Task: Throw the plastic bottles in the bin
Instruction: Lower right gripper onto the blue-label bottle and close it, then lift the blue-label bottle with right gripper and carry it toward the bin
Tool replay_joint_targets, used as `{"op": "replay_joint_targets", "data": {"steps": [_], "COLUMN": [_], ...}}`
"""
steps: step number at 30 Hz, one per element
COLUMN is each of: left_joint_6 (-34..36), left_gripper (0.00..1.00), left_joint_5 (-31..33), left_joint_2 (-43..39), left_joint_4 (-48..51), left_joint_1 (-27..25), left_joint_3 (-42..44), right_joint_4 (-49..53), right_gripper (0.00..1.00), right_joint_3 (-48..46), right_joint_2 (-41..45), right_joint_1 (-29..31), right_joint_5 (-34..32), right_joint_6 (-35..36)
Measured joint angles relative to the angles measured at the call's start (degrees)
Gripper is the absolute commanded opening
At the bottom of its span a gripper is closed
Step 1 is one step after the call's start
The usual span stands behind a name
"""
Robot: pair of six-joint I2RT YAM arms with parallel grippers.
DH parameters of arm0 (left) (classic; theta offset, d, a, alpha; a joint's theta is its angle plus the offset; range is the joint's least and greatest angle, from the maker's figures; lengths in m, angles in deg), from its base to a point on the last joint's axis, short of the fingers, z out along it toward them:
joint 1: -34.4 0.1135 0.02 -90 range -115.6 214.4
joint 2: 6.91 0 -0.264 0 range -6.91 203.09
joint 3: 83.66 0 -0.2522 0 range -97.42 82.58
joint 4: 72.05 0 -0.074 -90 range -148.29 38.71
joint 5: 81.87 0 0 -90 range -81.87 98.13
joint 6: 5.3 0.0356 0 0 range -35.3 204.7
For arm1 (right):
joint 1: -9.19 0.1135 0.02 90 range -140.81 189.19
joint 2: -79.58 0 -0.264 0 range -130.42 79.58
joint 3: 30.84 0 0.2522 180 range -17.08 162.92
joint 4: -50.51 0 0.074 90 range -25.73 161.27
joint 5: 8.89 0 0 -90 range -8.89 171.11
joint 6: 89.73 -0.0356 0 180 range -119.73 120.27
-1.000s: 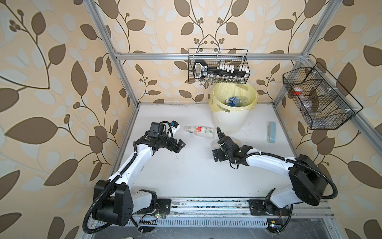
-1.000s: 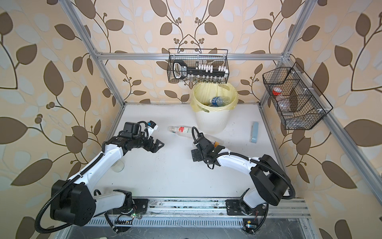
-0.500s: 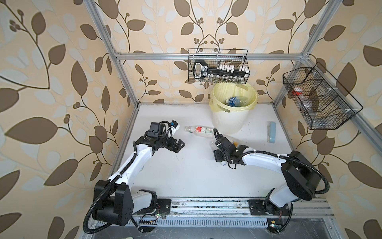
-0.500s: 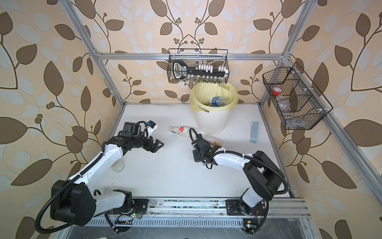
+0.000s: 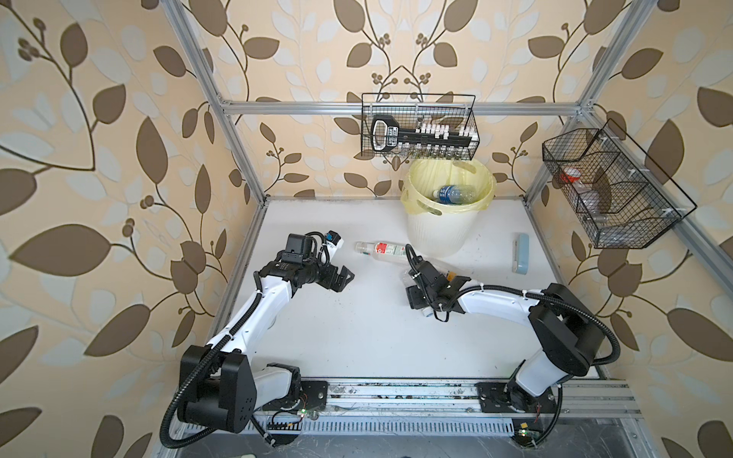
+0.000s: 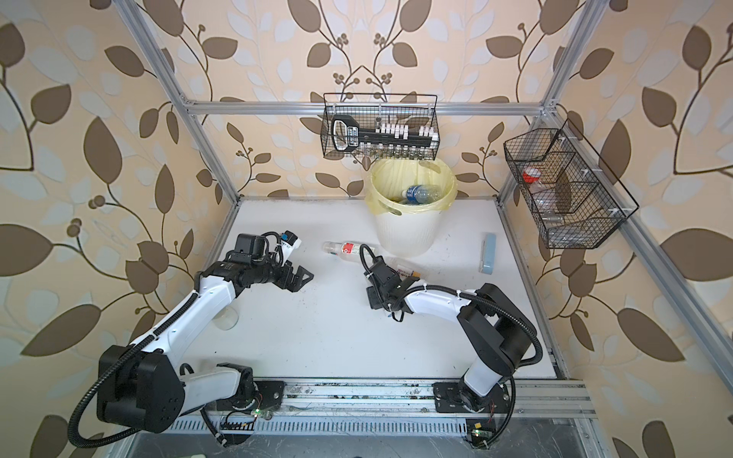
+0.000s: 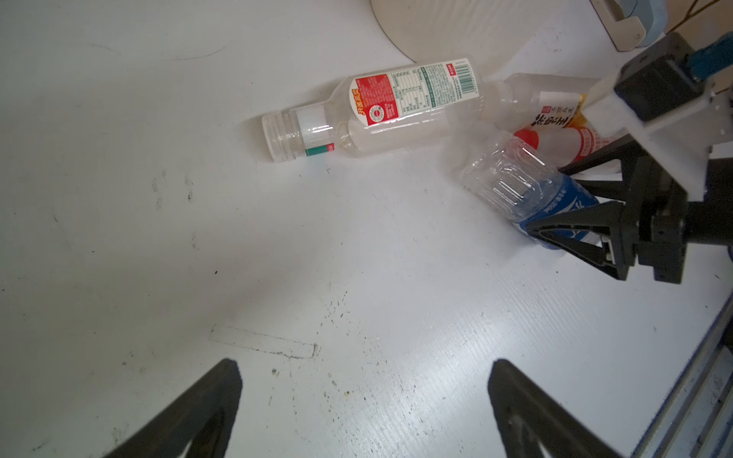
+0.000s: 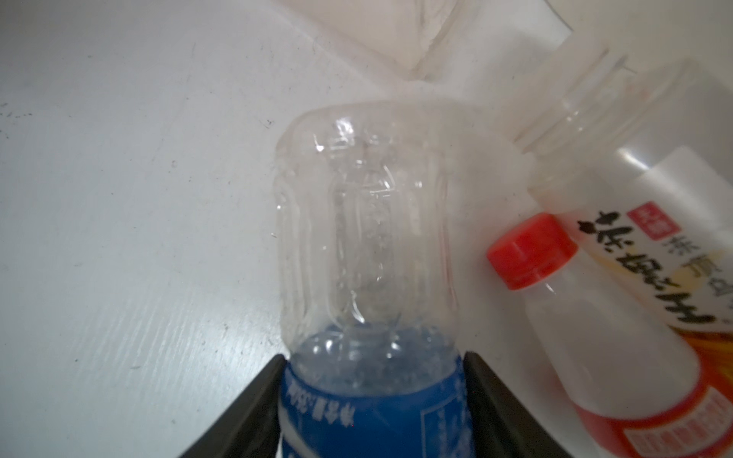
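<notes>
Two robot arms work over a white bench [image 5: 357, 337] in a booth lined with leaf-patterned wallpaper, seen from above and from both wrists. The right gripper [image 8: 375, 357] pinches a clear blue-label bottle [image 8: 369, 238]. One black finger presses each side of the blue label, and the clear ribbed end sticks out ahead of the fingers. This bottle is near the middle of the bench, in front of the bin [image 5: 436, 234]; whether it is lifted off the bench cannot be told. Just beside it lie a small red-capped bottle [image 8: 595, 337] and an uncapped white-label bottle [image 8: 674, 138] with black lettering. A red-label bottle [image 5: 382, 250], clear and uncapped, lies on its side to the front left of the bin, close to that cluster.

The left gripper [image 7: 365, 363] is spread wide and holds nothing, over bare bench to the left, well apart from the bottles.

The cream ribbed bin, lined with a pale yellow bag, stands at the back of the bench. Another bottle with a blue label, the binned bottle [image 5: 454, 193], lies inside it. A pale blue case [image 5: 520, 257] lies near the right edge
</notes>
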Motion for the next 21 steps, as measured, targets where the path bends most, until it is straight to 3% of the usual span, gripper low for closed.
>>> {"op": "replay_joint_targets", "data": {"steps": [4,12,21], "left_joint_6": [-0.02,-0.07,-0.39], "left_gripper": [0.99,0.99,0.99], "left_joint_5": [-0.07,-0.26,-0.42], "left_joint_2": [0.07,0.57,0.48], "left_joint_4": [0.00,0.00,-0.96], "left_joint_1": [0.28,1.07,2.25], "left_joint_3": [0.00,0.02,1.86], "right_joint_4": [-0.48,0.46,2.05], "right_gripper": [0.41,0.40,0.40], "right_joint_3": [0.26,0.31,-0.13], "right_joint_2": [0.00,1.42,10.60], "right_joint_1": [0.13,4.22,7.98], "right_joint_5": [0.17,-0.76,-1.57], "right_joint_6": [0.09,-0.50,-3.26]}}
